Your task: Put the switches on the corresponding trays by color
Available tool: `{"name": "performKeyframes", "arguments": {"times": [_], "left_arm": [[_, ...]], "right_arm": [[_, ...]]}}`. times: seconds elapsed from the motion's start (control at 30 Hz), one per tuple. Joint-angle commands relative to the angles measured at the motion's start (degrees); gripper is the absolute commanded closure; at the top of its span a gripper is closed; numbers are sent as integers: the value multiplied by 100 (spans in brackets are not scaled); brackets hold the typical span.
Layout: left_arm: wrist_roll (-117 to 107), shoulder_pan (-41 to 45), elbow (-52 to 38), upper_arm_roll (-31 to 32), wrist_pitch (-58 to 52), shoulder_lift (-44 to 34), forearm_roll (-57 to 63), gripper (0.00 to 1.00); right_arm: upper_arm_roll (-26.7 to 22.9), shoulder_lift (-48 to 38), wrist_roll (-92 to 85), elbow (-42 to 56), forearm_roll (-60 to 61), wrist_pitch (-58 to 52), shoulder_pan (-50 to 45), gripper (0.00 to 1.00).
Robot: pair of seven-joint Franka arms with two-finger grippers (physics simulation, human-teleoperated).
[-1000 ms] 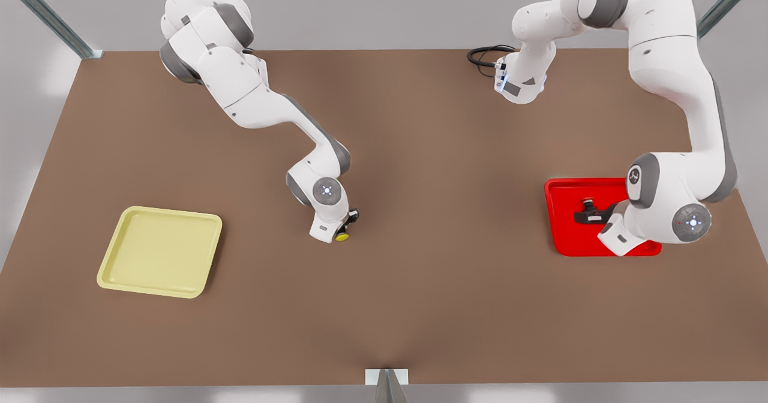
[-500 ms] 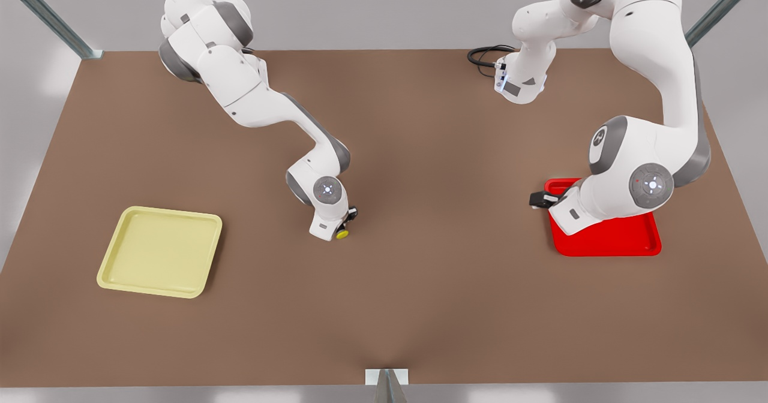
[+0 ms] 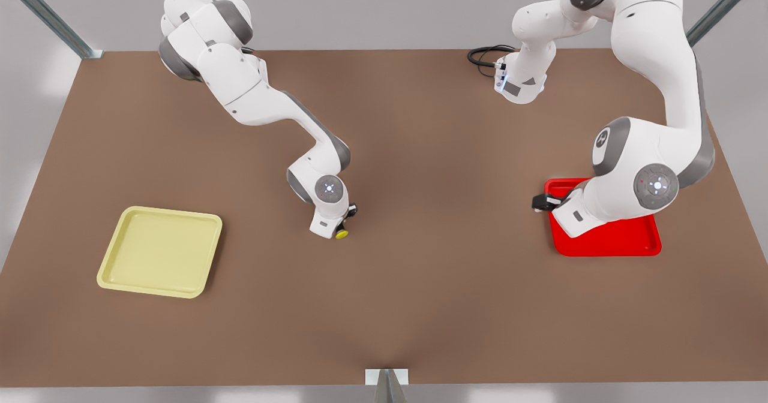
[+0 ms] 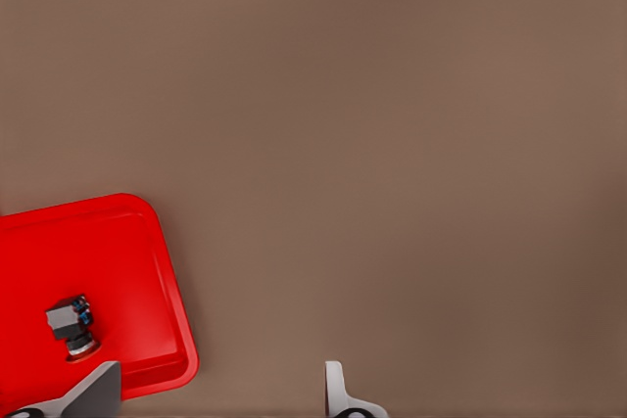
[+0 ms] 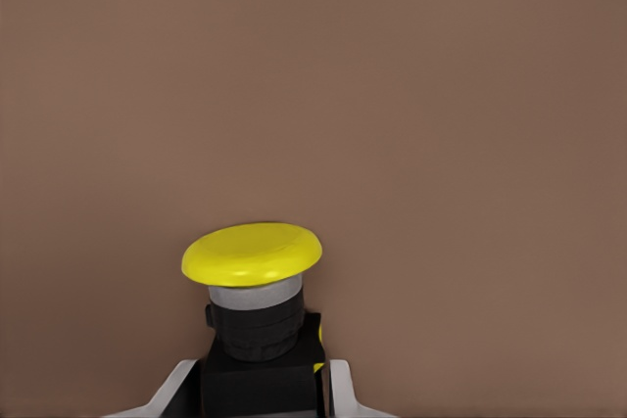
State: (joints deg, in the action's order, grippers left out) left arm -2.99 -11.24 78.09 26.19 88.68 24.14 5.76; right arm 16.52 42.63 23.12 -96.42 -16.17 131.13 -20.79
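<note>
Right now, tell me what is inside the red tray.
In the left wrist view, a small switch lies inside the red tray, near the left gripper, which is open. From the front, the arm covers much of the tray, hiding the switch.

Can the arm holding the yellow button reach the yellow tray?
Probably yes. The right hand grips the yellow-capped black push-button switch, and bare brown table lies between it and the pale yellow square tray. The left hand hangs open beside the red square tray.

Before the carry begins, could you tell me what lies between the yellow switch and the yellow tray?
Nothing: in the front view, bare brown table separates the yellow switch, held by the right gripper, from the yellow tray.
</note>
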Motion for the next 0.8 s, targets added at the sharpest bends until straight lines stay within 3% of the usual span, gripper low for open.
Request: {"name": "performKeyframes", "arguments": {"times": [0.0,0.53,0.77], "left_arm": [[0,-1,-31,0,0,3,4,0],[0,-1,-48,-9,0,39,22,0],[0,-1,-48,-9,0,39,22,0]], "right_arm": [[0,-9,0,0,0,0,-4,44],[0,-9,-9,-9,9,97,4,45],[0,-27,-18,9,9,35,13,50]]}}
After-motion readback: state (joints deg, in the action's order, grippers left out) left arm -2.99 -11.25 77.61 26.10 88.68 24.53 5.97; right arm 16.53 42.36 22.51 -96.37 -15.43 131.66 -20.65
